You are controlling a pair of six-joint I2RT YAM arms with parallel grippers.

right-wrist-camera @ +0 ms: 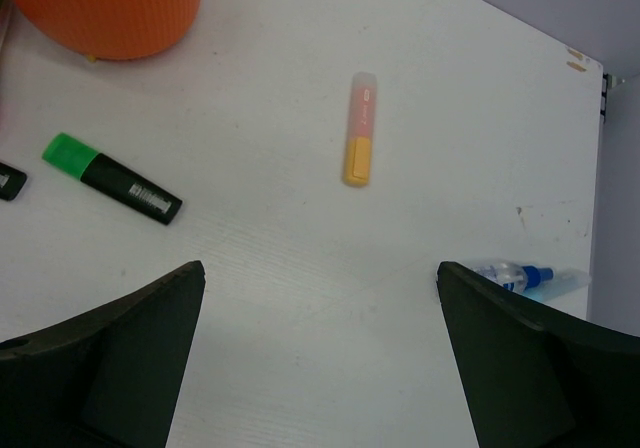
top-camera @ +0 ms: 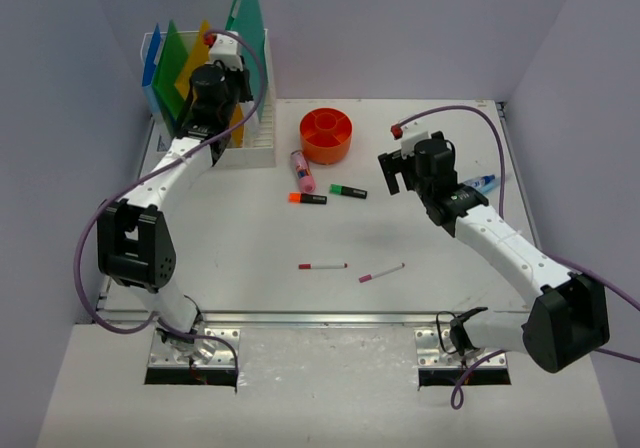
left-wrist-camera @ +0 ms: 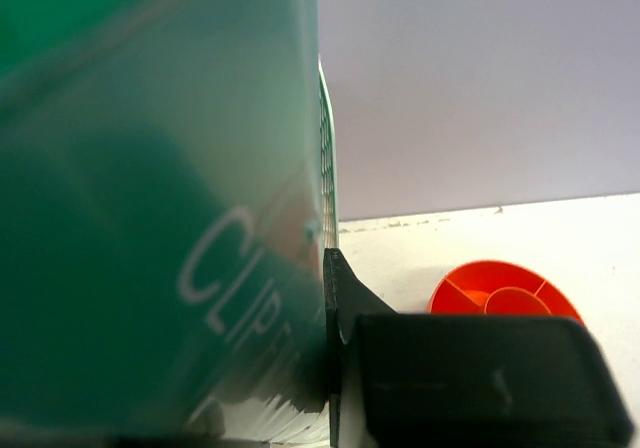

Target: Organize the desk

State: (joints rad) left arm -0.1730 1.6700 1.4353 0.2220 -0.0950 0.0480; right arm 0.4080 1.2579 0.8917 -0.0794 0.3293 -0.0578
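Markers [top-camera: 348,191] strewn on desk [top-camera: 250,238], left end effector [top-camera: 235,93] pinching green folder [top-camera: 247,13]; right end effector [top-camera: 398,173] spread, empty

The green folder [left-wrist-camera: 150,218] fills half the left wrist view, blurred, its white lettering cut off. A black finger [left-wrist-camera: 480,378] hides the orange tray's [left-wrist-camera: 495,286] lower part. In the right wrist view a marker [right-wrist-camera: 8,181] runs off the left edge.

Bright, even overhead light on the white desk [top-camera: 250,233], faint soft shadow hugging the green highlighter [right-wrist-camera: 112,178] toward the far edge, top view crisp, green folder [left-wrist-camera: 150,218] tight against the left wrist lens, badly blurred, right wrist view sharp.
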